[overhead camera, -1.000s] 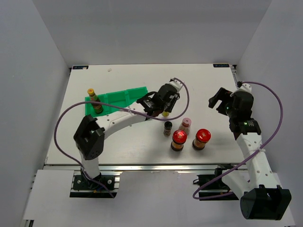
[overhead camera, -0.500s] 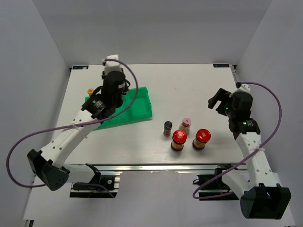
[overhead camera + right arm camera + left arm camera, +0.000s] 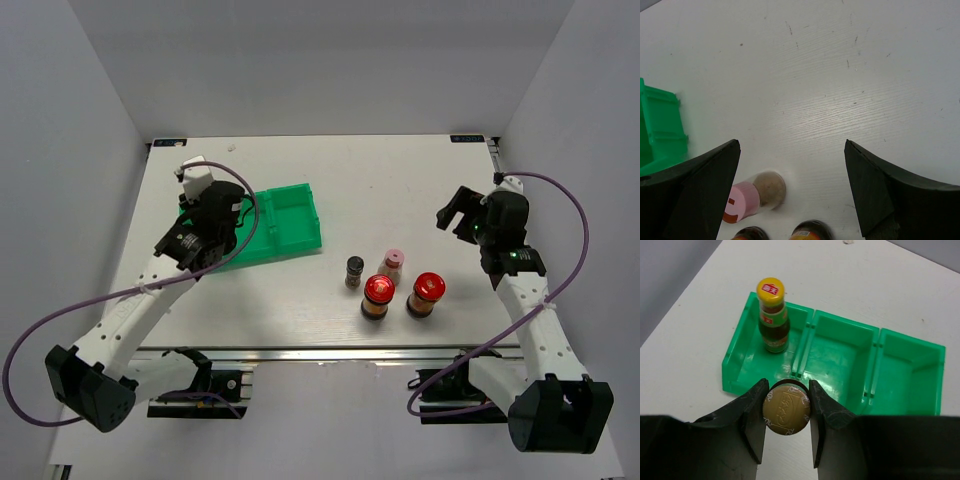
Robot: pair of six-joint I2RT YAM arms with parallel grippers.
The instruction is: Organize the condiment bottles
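Observation:
My left gripper (image 3: 787, 391) is shut on the cap of a slim brown yellow-capped bottle (image 3: 786, 409) and holds it over the near edge of the green tray's (image 3: 840, 357) left compartment. A second yellow-capped bottle (image 3: 773, 316) stands upright in that compartment. In the top view my left gripper (image 3: 201, 214) covers the tray's (image 3: 285, 222) left end and hides both bottles. The grey-capped bottle (image 3: 354, 270), the pink-capped bottle (image 3: 392, 265) and two red-lidded jars (image 3: 377, 296) (image 3: 426, 293) stand at mid-table. My right gripper (image 3: 457, 208) is open and empty, right of them.
The right wrist view has my open gripper (image 3: 791, 145) above bare table, with the pink-capped bottle (image 3: 753, 197) and the two jar bases (image 3: 751, 234) (image 3: 810, 231) at the lower edge and a tray corner (image 3: 660, 131) at the left. The tray's middle and right compartments hold nothing.
My left arm has swung from the table's middle to the left with the yellow-capped bottle, ending over the tray's left end. The right arm has barely moved.

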